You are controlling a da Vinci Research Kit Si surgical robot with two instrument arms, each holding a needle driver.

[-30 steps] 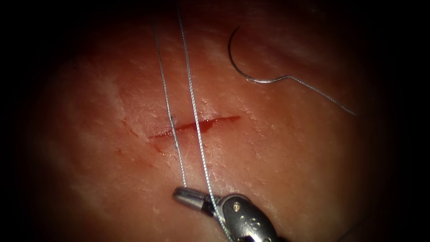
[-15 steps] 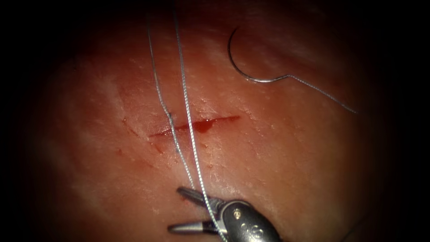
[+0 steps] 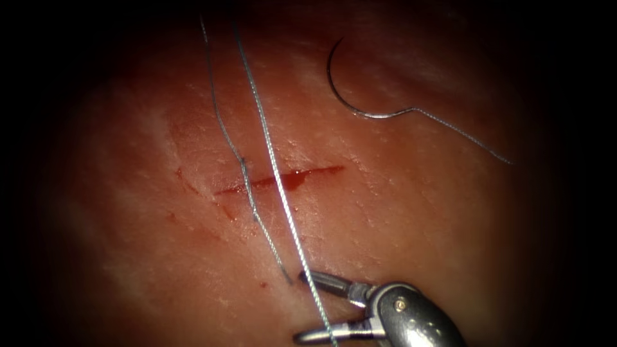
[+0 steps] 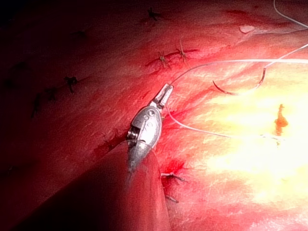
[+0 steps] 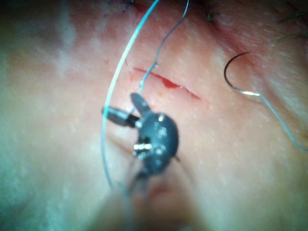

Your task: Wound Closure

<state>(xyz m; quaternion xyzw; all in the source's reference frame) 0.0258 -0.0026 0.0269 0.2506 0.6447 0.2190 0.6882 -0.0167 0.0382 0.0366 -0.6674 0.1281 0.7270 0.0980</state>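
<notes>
Below the cut, the right tool has its fingers open and empty astride the thread, seemingly held slack by the left tool's closed fingers, while the needle lies free on the tissue above-right of the cut.

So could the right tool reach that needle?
Probably yes: the right tool, jaws open and empty, has bare tissue between it and the needle, lying free right of the cut. The left tool holds thread.

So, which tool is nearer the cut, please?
Right. The right tool, open and empty, sits just below the cut; the left tool holds thread farther off, away from the needle lying free on the tissue.
</notes>
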